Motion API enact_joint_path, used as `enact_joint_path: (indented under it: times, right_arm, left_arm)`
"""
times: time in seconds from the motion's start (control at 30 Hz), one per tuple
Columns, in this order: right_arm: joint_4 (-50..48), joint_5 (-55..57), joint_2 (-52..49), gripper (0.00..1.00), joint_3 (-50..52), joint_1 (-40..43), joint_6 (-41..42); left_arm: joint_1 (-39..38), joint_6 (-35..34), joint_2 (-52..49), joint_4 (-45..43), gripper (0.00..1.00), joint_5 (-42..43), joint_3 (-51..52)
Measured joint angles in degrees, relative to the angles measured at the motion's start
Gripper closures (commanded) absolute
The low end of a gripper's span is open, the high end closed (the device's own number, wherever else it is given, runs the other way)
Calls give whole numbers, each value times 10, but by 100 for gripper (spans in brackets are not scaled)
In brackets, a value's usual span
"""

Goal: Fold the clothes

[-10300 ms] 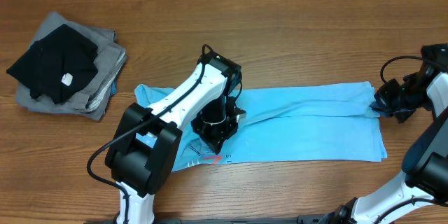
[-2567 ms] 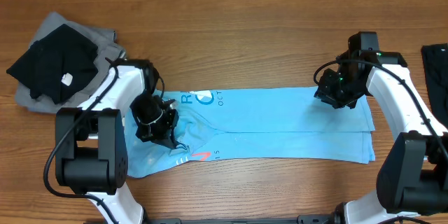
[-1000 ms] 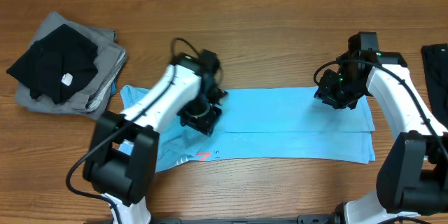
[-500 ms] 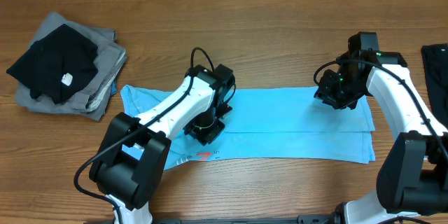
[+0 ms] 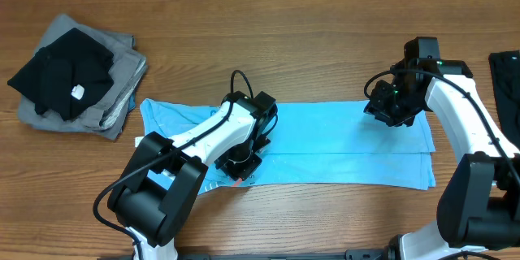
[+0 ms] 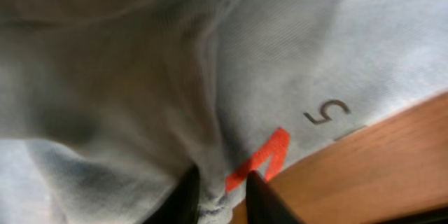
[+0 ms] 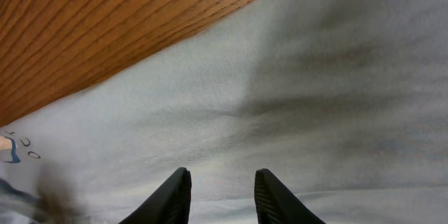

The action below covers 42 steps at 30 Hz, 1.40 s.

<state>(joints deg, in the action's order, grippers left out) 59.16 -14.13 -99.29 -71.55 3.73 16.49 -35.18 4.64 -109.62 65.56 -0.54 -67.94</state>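
The sky-blue T-shirt [image 5: 341,142] lies flat as a long band across the table's middle. My left gripper [image 5: 240,165] is down on its front edge near the orange-red lettering [image 6: 257,159]. In the left wrist view the left gripper [image 6: 218,199] is closing on a small ridge of the T-shirt [image 6: 280,56], its jaws nearly together. My right gripper [image 5: 393,107] hovers over the shirt's far right part. Seen from the right wrist, that gripper [image 7: 222,192] stands open above flat cloth [image 7: 315,77], nothing between its fingers.
A pile of black and grey garments [image 5: 73,73] sits at the far left. Another dark garment [image 5: 505,73] shows at the right edge. Bare wooden table [image 5: 268,16] lies behind the shirt and along the front edge [image 6: 378,161].
My left gripper has come down near the shirt's front edge and its jaws, shut before, are now slightly open and closing on a ridge of cloth. The right arm has risen and moved inward from the shirt's right end.
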Motion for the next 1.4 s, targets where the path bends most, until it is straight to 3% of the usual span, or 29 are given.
enact_joint_path:
  times: [0.23, 0.47, 0.83, 0.87, 0.93, 0.97, 1.23, 1.4]
  right_arm:
    - [0, 0, 0, 66, 0, 0, 0]
    - [0, 0, 0, 66, 0, 0, 0]
    - [-2, 0, 0, 65, 0, 0, 0]
    - [-4, 0, 0, 65, 0, 0, 0]
    - [-6, 0, 0, 65, 0, 0, 0]
    - [-6, 0, 0, 65, 0, 0, 0]
    - [-6, 0, 0, 65, 0, 0, 0]
    - [-6, 0, 0, 65, 0, 0, 0]
  left_arm:
    - [0, -14, 0, 17, 96, -17, -8]
    - [-5, -17, 0, 90, 96, -8, -94]
    - [-40, -17, 0, 68, 94, 56, -106]
    - [-43, -17, 0, 65, 92, 61, -105]
    - [-54, -17, 0, 63, 72, 66, -104]
    - [-59, -17, 0, 62, 69, 68, -104]
    - [-69, -53, 0, 59, 64, 36, -104]
    - [-30, -111, 0, 85, 59, -19, -104]
